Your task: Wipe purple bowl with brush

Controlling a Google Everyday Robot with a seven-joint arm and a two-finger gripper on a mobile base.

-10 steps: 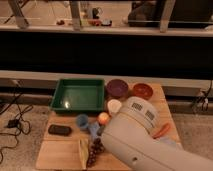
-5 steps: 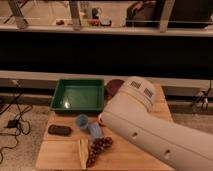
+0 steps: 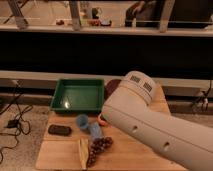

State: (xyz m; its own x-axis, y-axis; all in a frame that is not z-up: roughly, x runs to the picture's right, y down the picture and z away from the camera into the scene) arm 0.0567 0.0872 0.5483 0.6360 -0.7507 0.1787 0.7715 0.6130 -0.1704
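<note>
Dark purple bowl (image 3: pixel 112 87), only a sliver behind the white arm (image 3: pixel 150 125); gripper out of sight, state untellable.

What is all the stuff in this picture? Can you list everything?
table: one, light wood, middle
tray: one, green, back left of table
purple bowl: one, dark purple, right of tray, mostly hidden by arm
blue cups: two, blue, in front of tray
black thing: one, flat, left side of table
grapes: one bunch, dark red, front
banana: one, pale yellow, left of grapes
orange thing: one, peeking out beside arm
cables: black, floor at left
arm: one, white, right, over table
gripper: out of sight
</note>
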